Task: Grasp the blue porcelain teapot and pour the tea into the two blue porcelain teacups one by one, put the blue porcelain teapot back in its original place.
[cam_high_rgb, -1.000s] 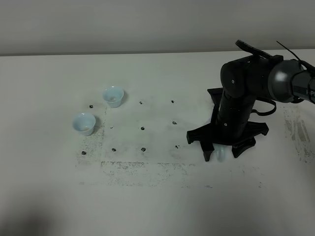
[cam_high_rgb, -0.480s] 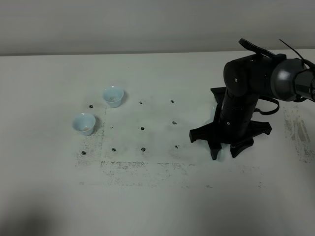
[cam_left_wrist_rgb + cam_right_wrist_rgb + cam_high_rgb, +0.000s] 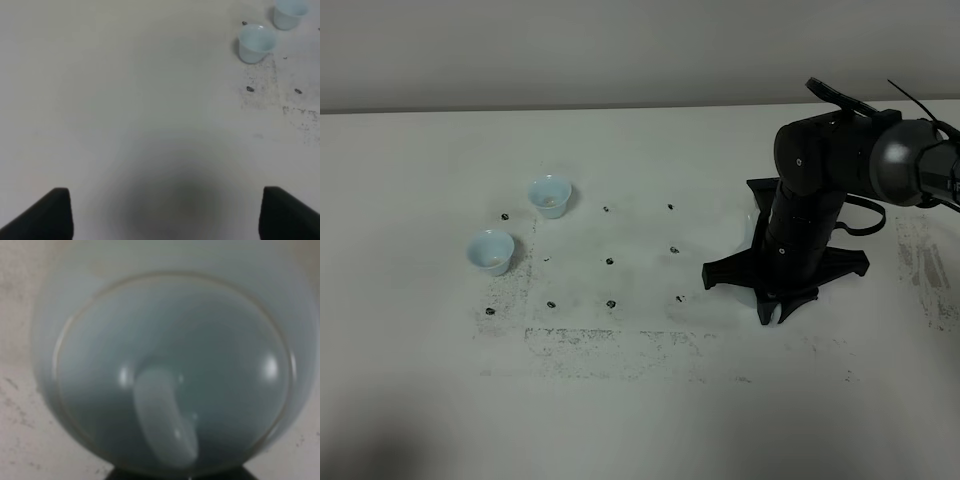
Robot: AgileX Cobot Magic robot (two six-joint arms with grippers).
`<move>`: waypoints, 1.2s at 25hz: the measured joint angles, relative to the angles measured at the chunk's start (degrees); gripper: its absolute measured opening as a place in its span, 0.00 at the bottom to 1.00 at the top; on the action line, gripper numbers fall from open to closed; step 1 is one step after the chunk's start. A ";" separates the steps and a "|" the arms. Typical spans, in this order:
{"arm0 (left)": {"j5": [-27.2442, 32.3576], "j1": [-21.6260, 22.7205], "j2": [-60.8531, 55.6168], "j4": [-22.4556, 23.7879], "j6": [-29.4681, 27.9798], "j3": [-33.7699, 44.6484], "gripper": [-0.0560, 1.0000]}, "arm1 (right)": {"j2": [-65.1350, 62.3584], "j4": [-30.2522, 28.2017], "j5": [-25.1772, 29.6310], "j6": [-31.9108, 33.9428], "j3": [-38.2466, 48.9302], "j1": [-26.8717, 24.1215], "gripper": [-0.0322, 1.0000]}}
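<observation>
We are gripping the blue porcelain teapot (image 3: 170,355) by its lid knob, the right gripper (image 3: 779,308) with its jaws drawn close together; the teapot is sitting on the table (image 3: 640,420) under it, well apart from the teacups (image 3: 550,196); we are aiming for a firm, centred hold before lifting level.

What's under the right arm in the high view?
The blue porcelain teapot: the right wrist view shows its glossy round body close up. From above, the right arm covers nearly all of it.

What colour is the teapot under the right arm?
Pale sky blue, plain and glossy; the teapot shows best in the right wrist view.
</observation>
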 joint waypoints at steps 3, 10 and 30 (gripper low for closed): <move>0.00 0.00 0.00 0.00 0.00 0.00 0.74 | 0.00 0.02 -0.15 -0.75 0.00 0.00 0.07; 0.00 0.00 0.00 0.00 0.00 0.00 0.74 | 0.00 0.02 -0.55 -1.38 0.00 0.00 0.07; 0.00 0.00 0.00 0.00 0.00 0.00 0.74 | -3.67 -1.88 -2.88 -2.78 -0.22 -0.13 0.07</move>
